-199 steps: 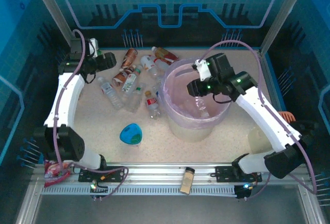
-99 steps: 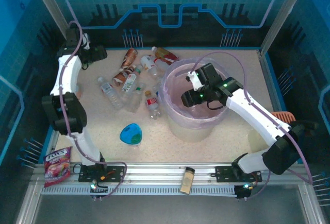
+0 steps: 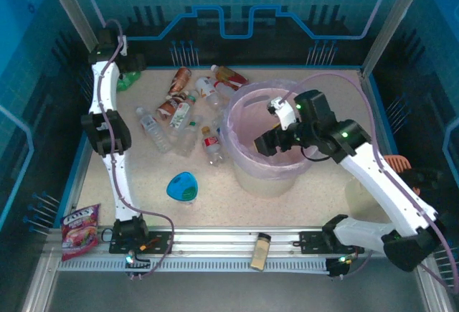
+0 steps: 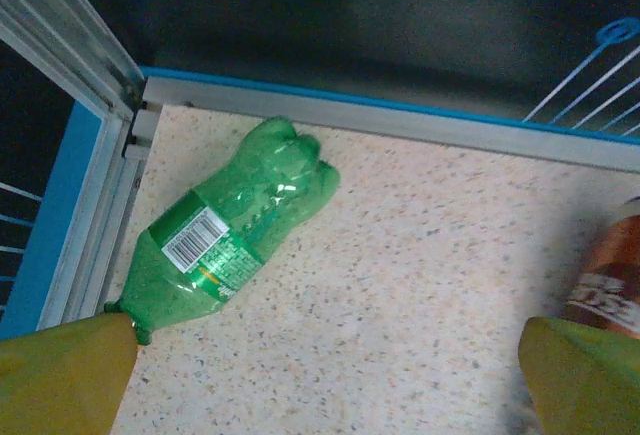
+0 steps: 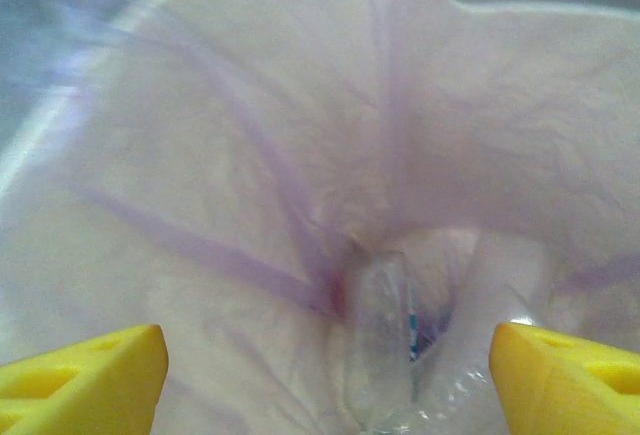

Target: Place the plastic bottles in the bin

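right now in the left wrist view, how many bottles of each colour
green bottle: 1
brown bottle, cut off at the edge: 1
total: 2

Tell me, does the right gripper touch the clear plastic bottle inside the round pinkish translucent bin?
Apart. Right wrist view: the clear plastic bottle lies deep in the bin, bare wall between it and the open right gripper.

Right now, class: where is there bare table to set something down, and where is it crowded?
Bare: the table between blue dish and bin, and the far-right corner behind the bin. Crowded: the plastic bottles clustered left of it.
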